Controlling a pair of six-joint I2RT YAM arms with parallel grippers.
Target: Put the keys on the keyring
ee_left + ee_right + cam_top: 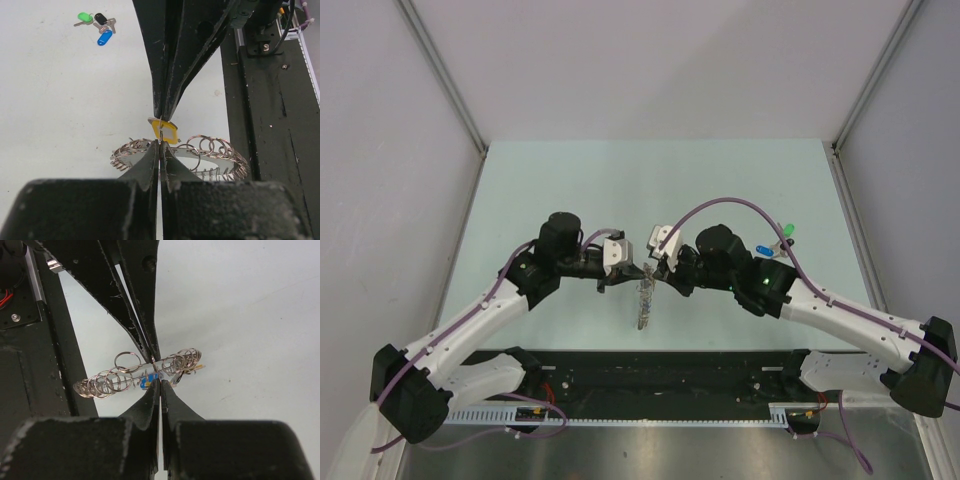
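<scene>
Both tools meet at mid-frame in the top view, jaws fully closed. The left tool [159, 148] seems to pinch the near rim of the keyring [220, 156]. The right tool [162, 115] nips the head of the yellow key [169, 132], which sits right against the ring — whether it is threaded on cannot be told. The green key [85, 17], black key [100, 19] and blue key [104, 37] lie on the desk [60, 100] at the upper left of the left wrist view — apparently three to go.
</scene>
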